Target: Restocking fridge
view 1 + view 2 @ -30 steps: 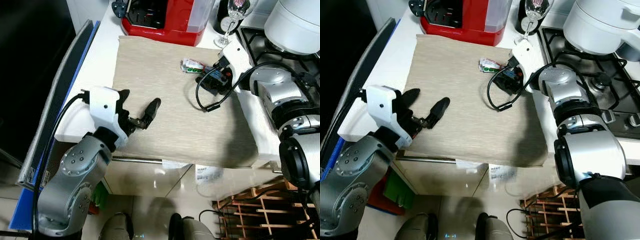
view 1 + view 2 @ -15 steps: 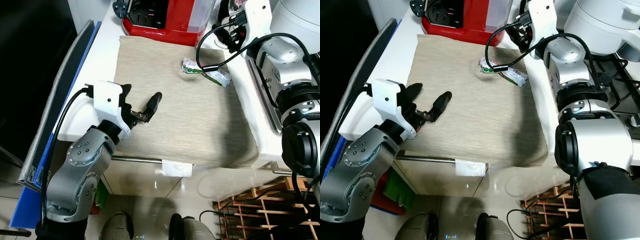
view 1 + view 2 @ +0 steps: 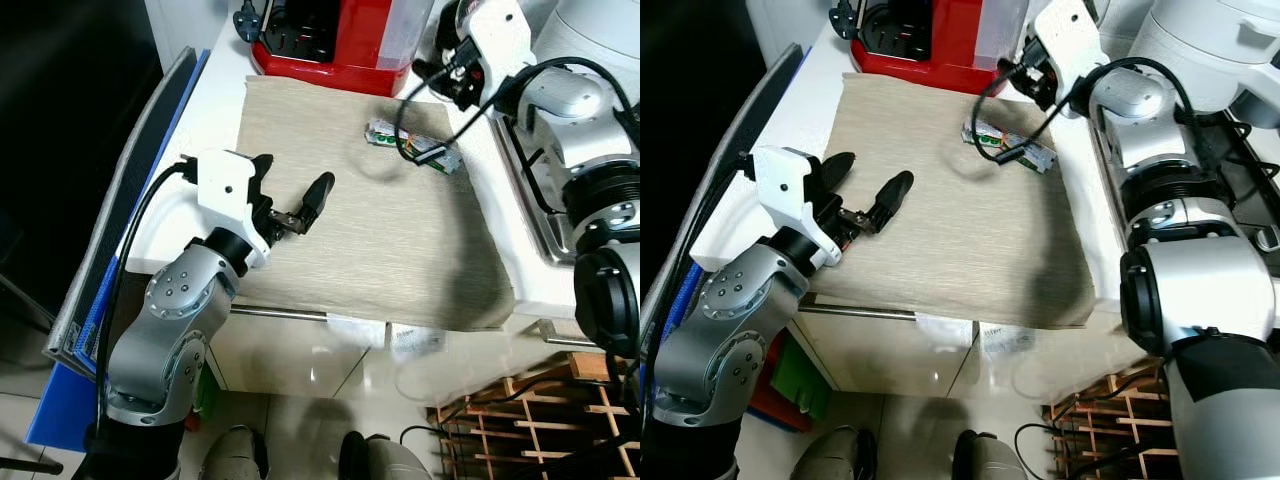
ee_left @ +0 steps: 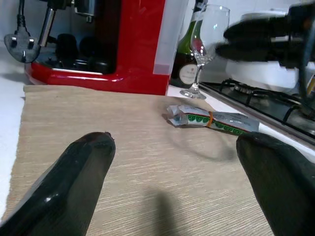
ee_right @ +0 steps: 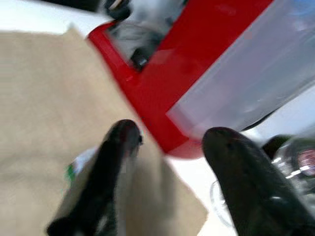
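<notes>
The head views are bright and evenly lit, mostly sharp; the far left side falls into deep black shade; a soft shadow lies on the beige mat (image 3: 400,240) near its right edge; the glossy floor (image 3: 330,370) below gives pale reflections; the left wrist view is clear, only its near black fingers (image 4: 78,167) are out of focus; the right wrist view is strongly blurred, and the red machine (image 5: 197,64) looks smeared.

Home kitchen, gas hob (image 3: 1240,140), red coffee machine (image 3: 335,35), wine glass (image 4: 204,49)
</notes>
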Controlling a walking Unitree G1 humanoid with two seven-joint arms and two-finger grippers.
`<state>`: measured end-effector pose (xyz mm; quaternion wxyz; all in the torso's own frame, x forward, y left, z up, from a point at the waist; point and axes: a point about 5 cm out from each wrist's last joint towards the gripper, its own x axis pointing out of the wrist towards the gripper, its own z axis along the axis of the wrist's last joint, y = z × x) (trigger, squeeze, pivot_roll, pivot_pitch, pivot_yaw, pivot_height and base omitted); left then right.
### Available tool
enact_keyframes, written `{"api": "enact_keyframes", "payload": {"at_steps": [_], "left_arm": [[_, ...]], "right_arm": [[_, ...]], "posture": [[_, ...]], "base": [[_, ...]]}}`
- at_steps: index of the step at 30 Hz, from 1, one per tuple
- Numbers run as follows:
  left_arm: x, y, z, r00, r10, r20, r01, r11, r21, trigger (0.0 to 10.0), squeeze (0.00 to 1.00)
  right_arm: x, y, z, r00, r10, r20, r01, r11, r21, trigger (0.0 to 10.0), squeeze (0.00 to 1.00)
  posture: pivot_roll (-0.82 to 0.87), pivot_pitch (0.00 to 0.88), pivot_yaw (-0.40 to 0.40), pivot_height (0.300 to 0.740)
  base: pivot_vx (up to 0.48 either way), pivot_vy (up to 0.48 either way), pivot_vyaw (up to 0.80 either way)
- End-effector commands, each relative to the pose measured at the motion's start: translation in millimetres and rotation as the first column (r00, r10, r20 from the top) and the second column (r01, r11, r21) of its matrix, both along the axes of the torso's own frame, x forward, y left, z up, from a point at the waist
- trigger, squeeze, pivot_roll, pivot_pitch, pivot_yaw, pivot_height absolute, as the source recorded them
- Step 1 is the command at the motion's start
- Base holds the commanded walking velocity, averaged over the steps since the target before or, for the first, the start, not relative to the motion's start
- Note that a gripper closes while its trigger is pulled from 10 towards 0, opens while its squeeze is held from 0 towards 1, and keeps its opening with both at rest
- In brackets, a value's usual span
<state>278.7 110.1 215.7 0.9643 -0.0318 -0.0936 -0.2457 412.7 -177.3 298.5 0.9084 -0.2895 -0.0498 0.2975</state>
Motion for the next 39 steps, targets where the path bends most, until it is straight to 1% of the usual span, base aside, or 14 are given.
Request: {"api": "enact_keyframes", "payload": {"at_steps": [1, 8, 10, 13, 21, 22, 24, 28, 29, 30, 32, 33, 35, 39], "left_arm": [[0.7, -3.4, 1.3, 1.0, -0.011, 0.011, 0.011, 1.0, 0.003, 10.0, 0.0], [-3.8, -3.9, -2.2, 1.0, -0.023, -0.005, 0.023, 1.0, -0.003, 10.0, 0.0], [-9.9, -7.2, -4.6, 0.999, -0.047, -0.014, 0.047, 0.999, 0.0, 10.0, 0.0], [-13.1, -8.2, -5.3, 0.999, -0.05, -0.017, 0.05, 0.999, -0.001, 10.0, 0.0], [-24.6, -2.6, -7.1, 0.999, -0.039, -0.034, 0.039, 0.999, 0.0, 10.0, 0.0], [-25.9, -2.6, -6.7, 0.999, -0.042, -0.033, 0.042, 0.999, -0.001, 10.0, 0.0], [-32.7, -3.5, 1.6, 0.998, -0.057, 0.018, 0.057, 0.998, -0.01, 10.0, 0.0], [-38.4, -5.4, 8.1, 0.996, -0.079, 0.047, 0.08, 0.997, -0.005, 10.0, 0.0], [-40.6, -6.3, 10.6, 0.995, -0.089, 0.054, 0.09, 0.996, -0.007, 10.0, 0.0], [-42.1, -6.9, 12.3, 0.993, -0.099, 0.063, 0.099, 0.995, -0.004, 10.0, 0.0], [-43.5, -7.2, 13.4, 0.992, -0.105, 0.069, 0.106, 0.994, -0.001, 10.0, 0.0], [-47.2, -8.8, 15.8, 0.988, -0.127, 0.085, 0.126, 0.992, 0.021, 10.0, 0.0], [-48.4, -9.3, 16.4, 0.987, -0.132, 0.089, 0.13, 0.991, 0.027, 10.0, 0.0], [-50.7, -9.5, 17.8, 0.988, -0.125, 0.091, 0.123, 0.992, 0.027, 10.0, 0.0]], "right_arm": [[-1.5, -9.8, -5.3, 0.999, -0.006, -0.048, 0.005, 1.0, -0.023, 10.0, 1.0], [-1.5, -8.4, -12.6, 0.997, 0.0, -0.078, -0.003, 0.999, -0.045, 10.0, 1.0], [-1.7, -9.8, -20.3, 0.994, -0.008, -0.111, 0.002, 0.999, -0.052, 10.0, 1.0], [-1.9, -10.8, -24.6, 0.992, -0.012, -0.127, 0.004, 0.998, -0.06, 10.0, 1.0], [-1.6, -9.7, -39.6, 0.985, -0.036, -0.169, 0.027, 0.998, -0.056, 10.0, 1.0], [-1.5, -9.8, -41.0, 0.984, -0.042, -0.173, 0.034, 0.998, -0.053, 10.0, 1.0], [-1.1, -10.6, -47.8, 0.98, -0.075, -0.184, 0.064, 0.996, -0.064, 10.0, 1.0], [-0.2, -13.4, -53.9, 0.972, -0.13, -0.196, 0.116, 0.99, -0.084, 10.0, 1.0], [0.0, -13.9, -55.7, 0.969, -0.144, -0.203, 0.127, 0.988, -0.093, 10.0, 0.92], [0.1, -14.0, -56.5, 0.967, -0.149, -0.207, 0.132, 0.987, -0.095, 10.0, 0.04], [0.1, -14.0, -57.0, 0.966, -0.152, -0.21, 0.134, 0.986, -0.097, 10.0, 0.04], [-0.3, -13.1, -59.6, 0.96, -0.146, -0.238, 0.125, 0.987, -0.1, 10.0, 0.0], [-0.4, -12.6, -60.7, 0.958, -0.144, -0.247, 0.121, 0.987, -0.104, 10.0, 0.0], [-1.2, -11.9, -66.6, 0.95, -0.15, -0.273, 0.112, 0.982, -0.151, 10.0, 0.0]], "posture": [[0.07, 0.049, -0.093, 0.74], [0.07, 0.071, -0.1, 0.74], [0.08, 0.088, -0.105, 0.74], [0.08, 0.099, -0.108, 0.74], [0.12, 0.144, -0.11, 0.74], [0.12, 0.144, -0.11, 0.74], [0.13, 0.154, -0.114, 0.74], [0.15, 0.162, -0.117, 0.74], [0.15, 0.166, -0.118, 0.74], [0.15, 0.168, -0.119, 0.74], [0.16, 0.169, -0.12, 0.74], [0.16, 0.17, -0.127, 0.74], [0.16, 0.17, -0.129, 0.74], [0.17, 0.172, -0.143, 0.74]], "base": [[0.0, 0.0, 0.0], [0.0, 0.0, 0.0], [0.0, 0.0, 0.0], [0.0, 0.0, 0.0], [0.0, 0.0, 0.0], [0.0, 0.0, 0.0], [0.0, 0.0, 0.0], [0.0, 0.0, 0.0], [0.0, 0.0, 0.0], [0.0, 0.0, 0.0], [0.0, 0.0, 0.0], [0.0, 0.0, 0.0], [0.0, 0.0, 0.0], [0.0, 0.0, 0.0]]}}
